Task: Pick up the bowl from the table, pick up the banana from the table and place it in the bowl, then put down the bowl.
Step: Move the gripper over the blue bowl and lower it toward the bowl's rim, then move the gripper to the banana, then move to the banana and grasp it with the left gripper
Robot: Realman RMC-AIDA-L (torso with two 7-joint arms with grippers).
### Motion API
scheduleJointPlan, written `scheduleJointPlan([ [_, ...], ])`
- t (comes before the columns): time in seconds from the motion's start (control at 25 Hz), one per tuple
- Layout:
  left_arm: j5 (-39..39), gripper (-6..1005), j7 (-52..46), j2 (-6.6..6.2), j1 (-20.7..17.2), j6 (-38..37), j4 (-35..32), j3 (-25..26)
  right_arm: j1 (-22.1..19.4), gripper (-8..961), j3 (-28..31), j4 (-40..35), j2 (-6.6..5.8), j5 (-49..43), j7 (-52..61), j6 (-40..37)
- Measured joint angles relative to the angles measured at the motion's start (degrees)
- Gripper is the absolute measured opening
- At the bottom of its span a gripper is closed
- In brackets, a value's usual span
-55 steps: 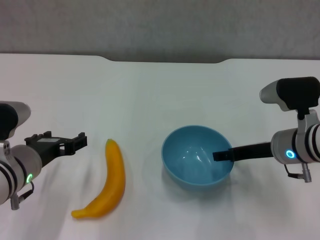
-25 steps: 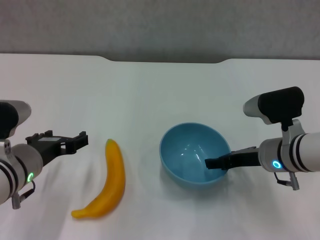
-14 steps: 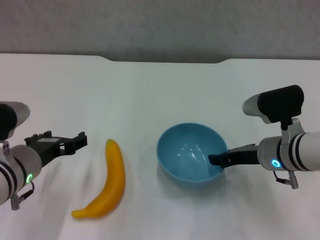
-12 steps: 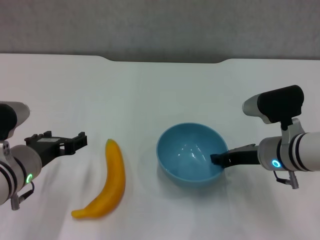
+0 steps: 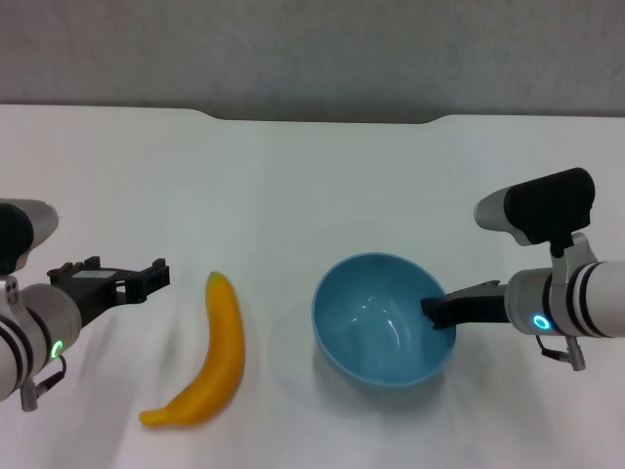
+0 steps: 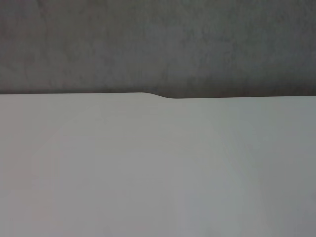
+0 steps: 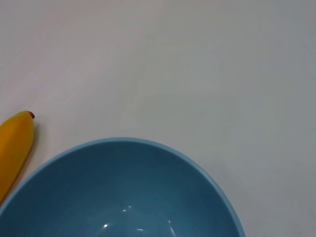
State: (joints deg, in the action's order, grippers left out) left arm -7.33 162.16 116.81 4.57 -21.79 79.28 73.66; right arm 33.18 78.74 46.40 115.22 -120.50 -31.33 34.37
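Your right gripper (image 5: 437,311) pinches the glossy light-blue round bowl (image 5: 381,322) at its 3 o'clock rim; the curved yellow-orange banana (image 5: 208,357) lies lengthwise at 9 o'clock, nearest your open left gripper (image 5: 145,277).

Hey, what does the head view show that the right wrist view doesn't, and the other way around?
Only the head view shows both arms: the left gripper hovering beside the banana, the right gripper at the bowl's rim, and the table's notched far edge. Only the right wrist view shows the banana's dark tip up close. Both show the light blue bowl, the banana lying apart from it, and the white tabletop.
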Motion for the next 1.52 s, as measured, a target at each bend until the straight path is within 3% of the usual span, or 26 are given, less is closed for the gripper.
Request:
scheduleJointPlan([
  [0.28, -0.1, 893, 0.1, 0.0, 0.0, 0.0, 0.0, 0.0, -2.1, 39, 0.4, 3.3, -0.12, 0.0, 0.1, 0.0],
  [0.8, -0.7, 893, -0.2, -0.05, -0.5, -1.9, 1.1, -0.4, -6.9, 35, 3.1, 11.7, -0.48, -1.8, 0.1, 0.3],
  [1.0, -2.0, 893, -0.3, -0.08, 1.1, -5.8, 2.4, -1.6, -8.9, 34, 5.3, 13.7, -0.38, -3.6, 0.2, 0.5],
  [1.24, -2.1, 893, -1.0, 0.0, 2.2, -5.5, 2.3, -4.4, -10.2, 34, 6.5, 13.6, -0.35, -3.7, 0.2, 0.0],
  [1.52, -5.2, 893, -2.1, 0.11, 5.8, -4.4, -2.2, -8.0, -10.5, 33, 6.6, 13.4, -0.35, -3.7, 0.1, -0.2],
])
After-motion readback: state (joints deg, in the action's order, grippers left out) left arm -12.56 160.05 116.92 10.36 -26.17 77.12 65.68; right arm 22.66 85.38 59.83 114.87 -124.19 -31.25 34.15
